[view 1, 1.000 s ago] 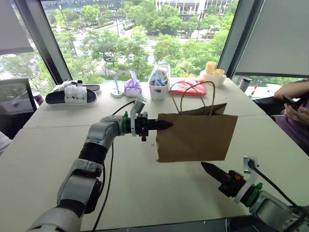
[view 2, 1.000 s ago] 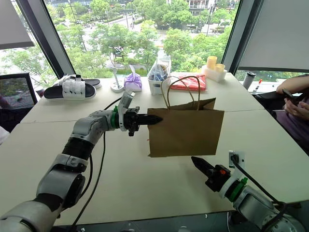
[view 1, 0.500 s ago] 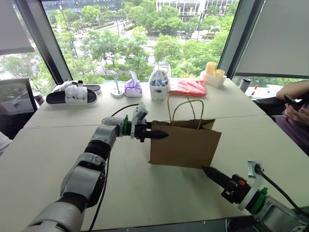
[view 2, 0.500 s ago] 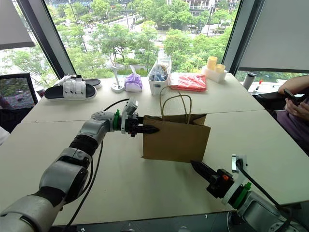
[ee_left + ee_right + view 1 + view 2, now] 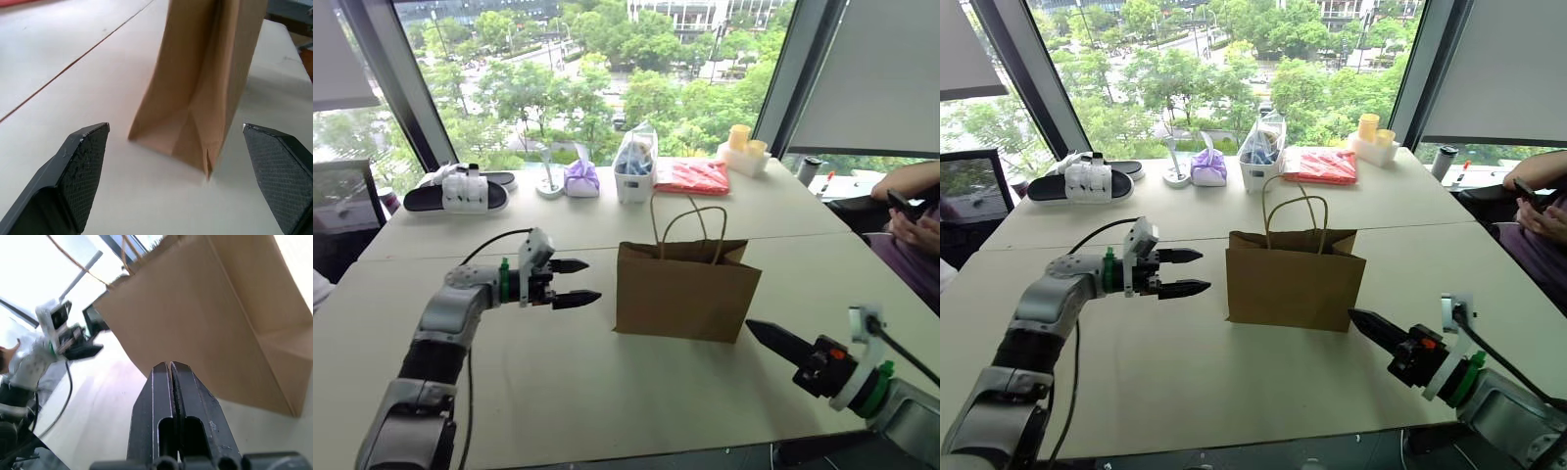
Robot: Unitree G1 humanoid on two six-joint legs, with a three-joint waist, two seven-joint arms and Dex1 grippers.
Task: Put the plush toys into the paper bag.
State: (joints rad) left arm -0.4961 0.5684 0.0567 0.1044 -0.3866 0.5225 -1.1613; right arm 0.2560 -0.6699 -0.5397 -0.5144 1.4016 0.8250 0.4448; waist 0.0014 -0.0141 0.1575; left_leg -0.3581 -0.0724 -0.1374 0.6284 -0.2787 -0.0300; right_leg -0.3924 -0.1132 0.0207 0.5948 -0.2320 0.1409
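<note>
A: Plain brown kraft paper bag (image 5: 685,290) with twine loop handles?
B: Standing upright mid-table, untouched

A: Left gripper (image 5: 576,282)?
B: Spread wide, empty, just beside bag's left edge

A: Right gripper (image 5: 766,334)?
B: Pinched closed, empty, near bag's lower right corner

Bright daylight thru windows (image 5: 607,78), soft shadows on table (image 5: 607,392), right wrist view overexposed w/ glare.
</note>
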